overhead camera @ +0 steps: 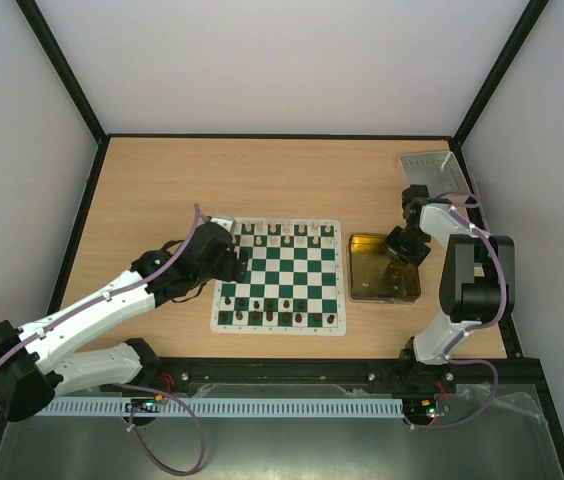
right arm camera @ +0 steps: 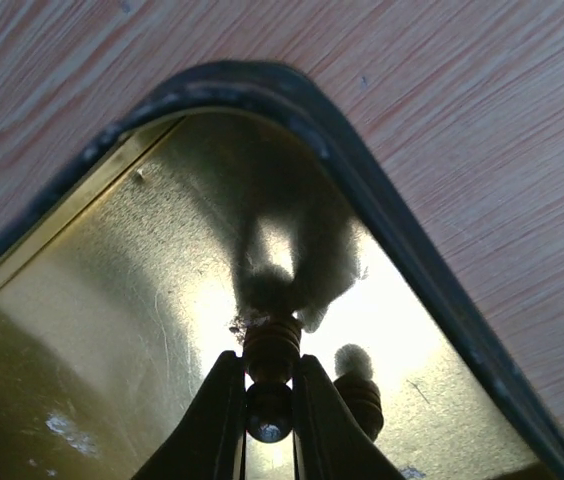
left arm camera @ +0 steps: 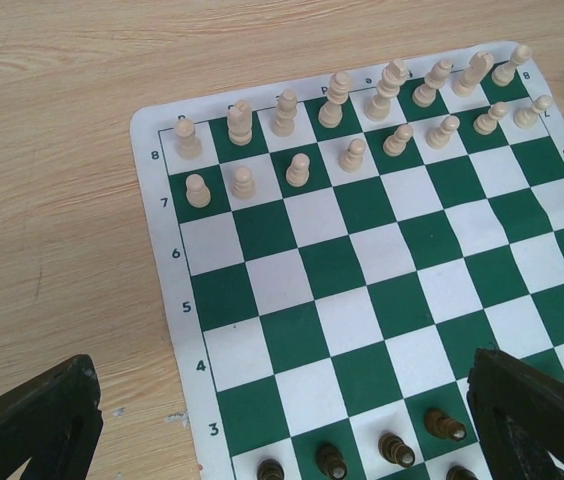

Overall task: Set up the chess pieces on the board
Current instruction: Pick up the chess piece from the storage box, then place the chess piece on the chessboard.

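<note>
The green and white board (overhead camera: pixel 278 277) lies mid-table. Cream pieces (left arm camera: pixel 342 100) fill its far two rows. Dark brown pieces (left arm camera: pixel 392 450) stand along its near rows. My left gripper (overhead camera: pixel 239 262) hovers over the board's left part, open and empty; its fingers (left arm camera: pixel 37 425) frame the bottom corners of the left wrist view. My right gripper (right arm camera: pixel 270 400) is inside the yellow tray (overhead camera: pixel 367 283) and shut on a dark brown piece (right arm camera: pixel 272 350) standing there. A second dark piece (right arm camera: pixel 360 395) stands just right of it in the tray.
A grey rectangular tray (overhead camera: pixel 427 165) sits at the far right corner. The yellow tray's dark rim (right arm camera: pixel 382 190) curves close behind the gripped piece. Black frame posts line the table sides.
</note>
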Available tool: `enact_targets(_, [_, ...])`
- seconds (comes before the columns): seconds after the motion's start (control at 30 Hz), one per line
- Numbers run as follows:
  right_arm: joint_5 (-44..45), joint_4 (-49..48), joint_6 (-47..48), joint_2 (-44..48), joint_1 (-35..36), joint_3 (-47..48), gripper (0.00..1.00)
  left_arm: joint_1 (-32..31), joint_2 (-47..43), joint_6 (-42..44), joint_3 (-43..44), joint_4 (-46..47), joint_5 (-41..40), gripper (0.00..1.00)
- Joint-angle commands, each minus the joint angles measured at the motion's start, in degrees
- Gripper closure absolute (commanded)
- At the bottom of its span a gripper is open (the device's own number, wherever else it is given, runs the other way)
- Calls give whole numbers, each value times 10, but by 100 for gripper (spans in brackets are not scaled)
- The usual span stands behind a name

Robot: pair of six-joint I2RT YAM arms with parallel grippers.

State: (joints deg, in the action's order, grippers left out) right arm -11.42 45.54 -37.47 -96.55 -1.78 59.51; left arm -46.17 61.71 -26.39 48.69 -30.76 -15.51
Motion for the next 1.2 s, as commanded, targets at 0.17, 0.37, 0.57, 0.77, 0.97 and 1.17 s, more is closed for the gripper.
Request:
enact_targets(0.17, [11, 2, 2, 14, -2, -4, 98, 7, 3, 1, -4, 1, -2, 1])
enact_targets(0.37, [7, 30, 7, 60, 17, 4, 98, 9, 7, 2, -4, 3, 3, 1])
enact_targets(0.57, [17, 62, -6, 114, 91, 7, 98, 13, 10, 4, -4, 4, 7, 1])
enact_targets(0.77, [15, 94, -39, 153, 208, 15, 98, 13, 9, 4, -4, 4, 8, 1])
enact_targets(0.97, [29, 105, -67, 138, 345, 25, 98, 13, 7, 4, -4, 4, 7, 1])
enact_targets(1.17, [21, 84, -76, 80, 429, 29, 98, 13, 7, 4, -4, 4, 6, 1])
